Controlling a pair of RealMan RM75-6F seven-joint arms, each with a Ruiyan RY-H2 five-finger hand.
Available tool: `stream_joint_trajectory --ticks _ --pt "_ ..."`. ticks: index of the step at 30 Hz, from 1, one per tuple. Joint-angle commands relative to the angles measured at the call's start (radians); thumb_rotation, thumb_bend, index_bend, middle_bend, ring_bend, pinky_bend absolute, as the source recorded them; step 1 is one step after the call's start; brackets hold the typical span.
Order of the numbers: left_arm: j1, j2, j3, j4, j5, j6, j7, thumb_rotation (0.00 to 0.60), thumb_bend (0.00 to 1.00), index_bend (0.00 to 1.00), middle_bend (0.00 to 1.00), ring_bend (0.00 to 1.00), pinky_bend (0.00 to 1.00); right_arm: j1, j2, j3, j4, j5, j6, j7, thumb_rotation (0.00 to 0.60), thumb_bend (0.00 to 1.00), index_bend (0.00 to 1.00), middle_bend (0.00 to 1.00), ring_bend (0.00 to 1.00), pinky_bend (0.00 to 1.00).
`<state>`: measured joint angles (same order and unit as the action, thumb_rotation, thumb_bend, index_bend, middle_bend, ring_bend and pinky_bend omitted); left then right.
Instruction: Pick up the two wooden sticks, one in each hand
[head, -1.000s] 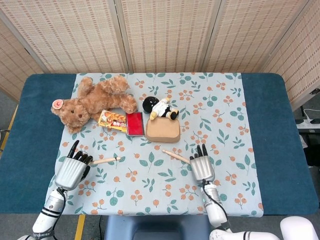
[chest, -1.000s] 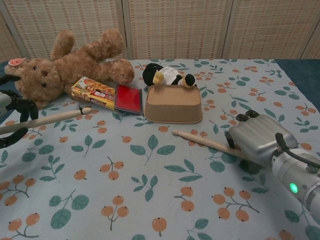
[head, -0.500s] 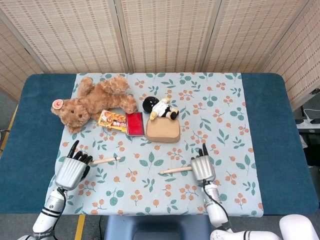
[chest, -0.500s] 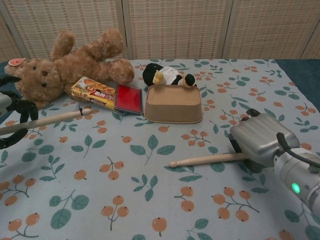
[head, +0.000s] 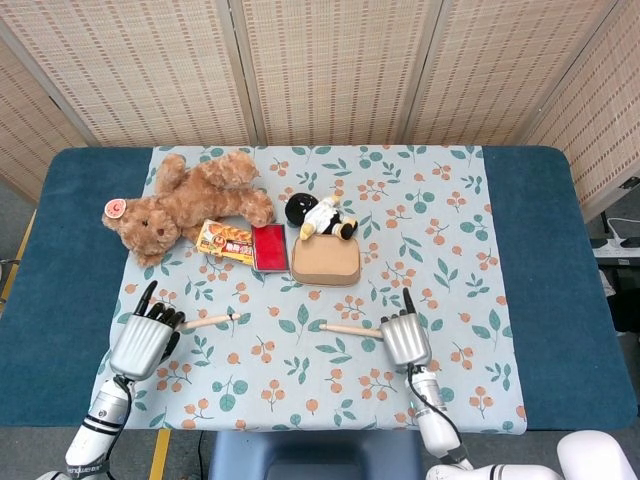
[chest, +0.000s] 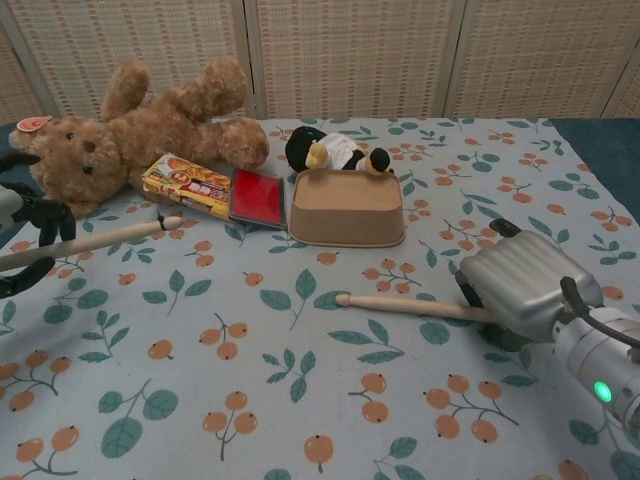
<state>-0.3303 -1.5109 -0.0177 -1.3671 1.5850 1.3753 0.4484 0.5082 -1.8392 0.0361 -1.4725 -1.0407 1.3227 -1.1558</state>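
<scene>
A table covered by a leaf-and-berry patterned cloth (head: 400, 215) stands before woven beige screens, and a tan oval box (head: 326, 261) sits near the cloth's middle, serving as the reference for everything else. One wooden stick (head: 351, 330) lies in front of the box, toward the robot, its rounded tip pointing left; its other end is gripped inside the right hand (head: 404, 339), whose fingers are curled around it, one finger pointing straight out. The second wooden stick (head: 207, 321) is far to the box's left and nearer the robot, held in the closed fingers of the left hand (head: 146, 339), its tip angled toward the box. Touching the box's back edge is a small black-and-white plush toy (head: 320, 215). Just left of the box lies a flat red case (head: 269, 247), then a colourful printed packet (head: 225, 241). Further left, a brown teddy bear (head: 190, 203) lies sprawled on its back.
</scene>
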Motion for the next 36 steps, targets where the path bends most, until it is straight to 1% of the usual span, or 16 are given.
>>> stream_joint_trajectory --ticks 1,3,7,9,14,19,24,27,30,36 --pt "0.002 0.006 -0.014 -0.013 -0.006 0.014 -0.007 0.600 0.49 0.77 0.81 0.39 0.08 -0.015 0.034 -0.017 -0.032 -0.055 0.021 0.053 0.600 0.33 1.00 0.88 0.51 0.03" --pt "0.002 0.004 -0.026 -0.016 -0.010 0.026 0.004 0.600 0.49 0.77 0.81 0.40 0.09 -0.023 0.061 -0.025 -0.066 -0.089 0.033 0.088 0.600 0.33 1.00 0.88 0.51 0.03" --pt "-0.005 0.004 -0.041 -0.050 -0.028 0.013 0.011 0.600 0.50 0.77 0.81 0.41 0.11 -0.032 0.114 -0.032 -0.141 -0.156 0.046 0.159 0.600 0.33 1.00 0.88 0.51 0.04" --pt "-0.013 0.005 -0.043 -0.083 -0.037 -0.005 0.018 0.600 0.50 0.77 0.81 0.42 0.11 -0.034 0.140 -0.035 -0.186 -0.192 0.048 0.194 0.600 0.33 1.00 0.88 0.51 0.05" --pt "-0.039 0.005 -0.056 -0.180 -0.060 -0.050 0.076 0.600 0.50 0.77 0.81 0.42 0.12 -0.034 0.184 -0.038 -0.285 -0.273 0.058 0.234 0.600 0.33 1.00 0.88 0.51 0.08" --pt "-0.060 -0.003 -0.067 -0.292 -0.088 -0.087 0.119 0.600 0.50 0.78 0.82 0.42 0.12 -0.030 0.197 -0.033 -0.340 -0.310 0.047 0.237 0.600 0.33 1.00 0.88 0.51 0.08" --pt "-0.075 -0.016 -0.075 -0.385 -0.116 -0.105 0.177 0.600 0.50 0.78 0.82 0.43 0.13 -0.018 0.190 -0.005 -0.377 -0.292 0.021 0.217 0.600 0.33 1.00 0.88 0.51 0.09" --pt "-0.069 -0.039 -0.083 -0.415 -0.139 -0.085 0.218 0.600 0.50 0.79 0.83 0.44 0.14 -0.008 0.197 0.016 -0.406 -0.272 -0.004 0.236 0.600 0.33 1.00 0.88 0.51 0.09" --pt "-0.064 -0.056 -0.080 -0.451 -0.170 -0.081 0.247 0.600 0.50 0.79 0.83 0.45 0.14 0.003 0.215 0.042 -0.430 -0.234 -0.034 0.262 0.600 0.33 1.00 0.88 0.51 0.10" --pt "-0.054 -0.084 -0.072 -0.491 -0.175 -0.044 0.315 0.600 0.50 0.78 0.83 0.45 0.15 0.030 0.266 0.082 -0.484 -0.125 -0.096 0.272 0.600 0.33 1.00 0.88 0.51 0.10"
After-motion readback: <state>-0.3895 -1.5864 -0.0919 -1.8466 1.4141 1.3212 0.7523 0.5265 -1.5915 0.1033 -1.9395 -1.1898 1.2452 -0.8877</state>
